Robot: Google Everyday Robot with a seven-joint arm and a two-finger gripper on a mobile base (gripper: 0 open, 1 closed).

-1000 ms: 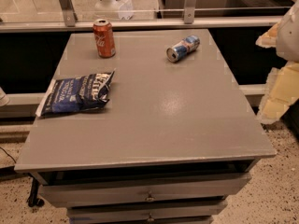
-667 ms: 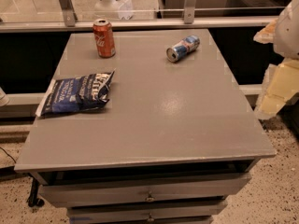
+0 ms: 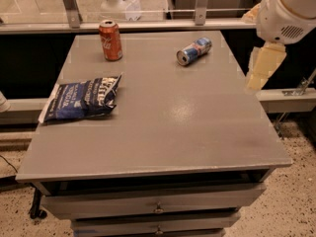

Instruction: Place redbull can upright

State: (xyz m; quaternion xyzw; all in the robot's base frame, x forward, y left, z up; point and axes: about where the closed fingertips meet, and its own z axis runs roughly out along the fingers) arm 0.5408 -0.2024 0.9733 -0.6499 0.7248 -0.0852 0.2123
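The redbull can (image 3: 194,51) is slim, silver and blue, and lies on its side at the back right of the grey table (image 3: 163,132), its silver top facing front-left. My arm's white body (image 3: 289,9) is at the upper right. My gripper (image 3: 261,68), a cream-coloured part, hangs below it by the table's right edge. It is to the right of the can, a little nearer the front, and apart from it. It holds nothing that I can see.
A red-orange cola can (image 3: 110,40) stands upright at the back left. A dark blue chip bag (image 3: 84,98) lies flat on the left side. Drawers (image 3: 158,209) sit under the table front. A ledge with metal posts (image 3: 69,4) runs behind the table.
My arm and gripper have moved left, closer to the table's right edge. The cans and the bag have not moved.
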